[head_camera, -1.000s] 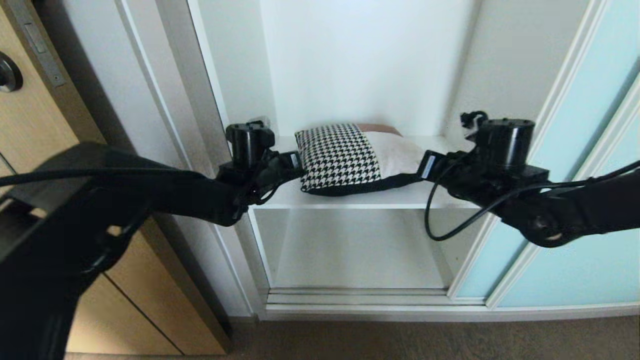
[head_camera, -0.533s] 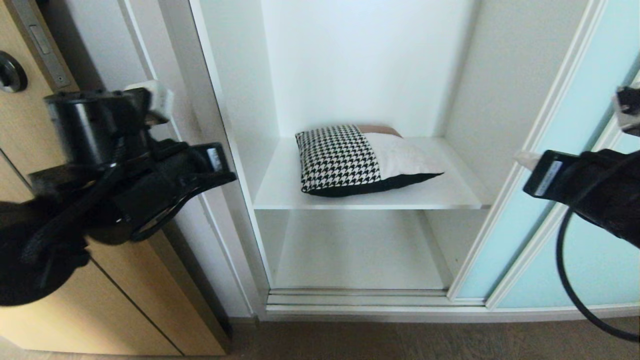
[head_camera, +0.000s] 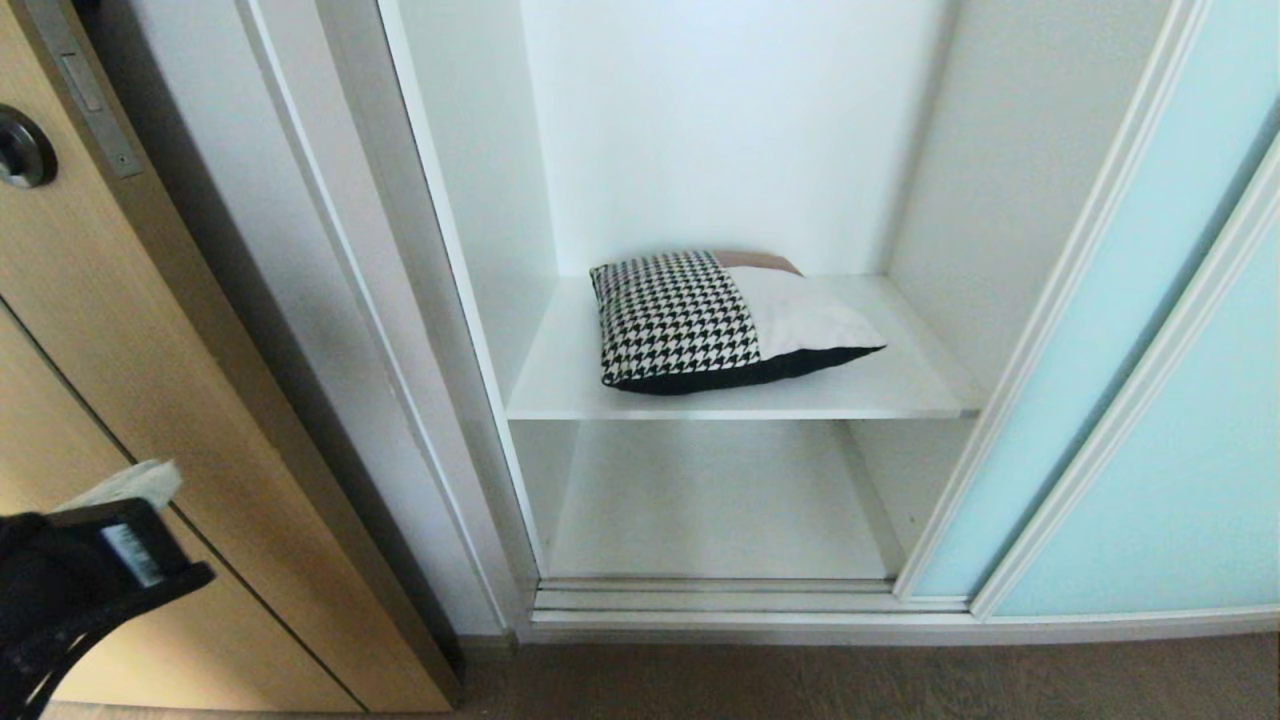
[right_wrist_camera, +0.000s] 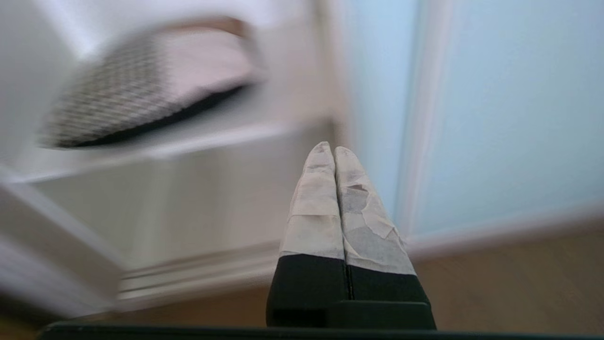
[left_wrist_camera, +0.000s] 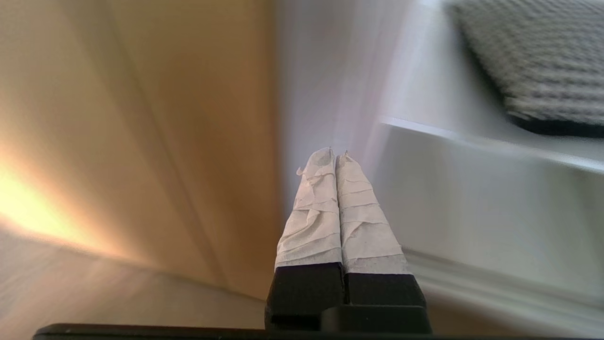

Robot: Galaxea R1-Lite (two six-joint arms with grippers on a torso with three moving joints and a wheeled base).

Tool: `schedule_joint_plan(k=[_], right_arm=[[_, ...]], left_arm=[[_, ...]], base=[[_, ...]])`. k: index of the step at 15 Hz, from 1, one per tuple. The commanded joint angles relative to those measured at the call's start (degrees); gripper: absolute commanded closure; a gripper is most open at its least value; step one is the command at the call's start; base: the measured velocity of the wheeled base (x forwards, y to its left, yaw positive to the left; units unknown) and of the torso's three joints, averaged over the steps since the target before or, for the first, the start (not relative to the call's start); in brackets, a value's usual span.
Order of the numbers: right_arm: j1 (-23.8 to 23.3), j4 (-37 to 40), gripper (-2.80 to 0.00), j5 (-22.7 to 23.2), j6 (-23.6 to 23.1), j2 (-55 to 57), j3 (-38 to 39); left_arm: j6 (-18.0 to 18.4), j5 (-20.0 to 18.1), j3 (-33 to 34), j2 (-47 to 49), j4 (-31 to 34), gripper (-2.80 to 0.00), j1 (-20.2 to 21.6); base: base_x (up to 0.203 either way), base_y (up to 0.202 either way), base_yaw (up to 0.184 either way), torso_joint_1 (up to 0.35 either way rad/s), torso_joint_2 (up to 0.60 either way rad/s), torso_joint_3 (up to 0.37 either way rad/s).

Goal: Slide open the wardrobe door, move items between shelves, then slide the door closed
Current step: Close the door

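The sliding wardrobe door [head_camera: 1150, 330] stands pushed to my right, leaving the compartment open. The cushion [head_camera: 722, 318] lies flat on the upper shelf [head_camera: 560, 385], houndstooth patch toward my left, well clear of both my arms. The lower shelf [head_camera: 700, 510] holds nothing visible. My left gripper [left_wrist_camera: 335, 158] is raised beside the wooden door [head_camera: 110, 330], its taped fingers [left_wrist_camera: 314, 212] pressed together, pinching nothing. My right gripper [right_wrist_camera: 334, 151] is likewise pressed together and empty, raised before the blue panel.

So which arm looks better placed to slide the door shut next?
Probably the right: its shut pincer faces the aqua sliding door on that side. The left pincer, also shut, sits by the wood door.
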Motion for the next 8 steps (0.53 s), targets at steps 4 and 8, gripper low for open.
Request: schedule_joint_plan(k=[4,8], right_arm=[[-7.84,0.83,0.0,0.41,-0.49,-15.73,12.68],[-8.41,1.0,0.0,0.69,-0.3,-16.5,12.2]], left_arm=[[1.04,2.8,7.61,-22.2,4.46,0.0,7.62],[4.49,2.62,18.41,-36.4,7.21,0.0,14.83]], base=[[0.0,0.0,0.0,0.0,0.0,0.0],[0.0,0.0,0.0,0.0,0.0,0.0]])
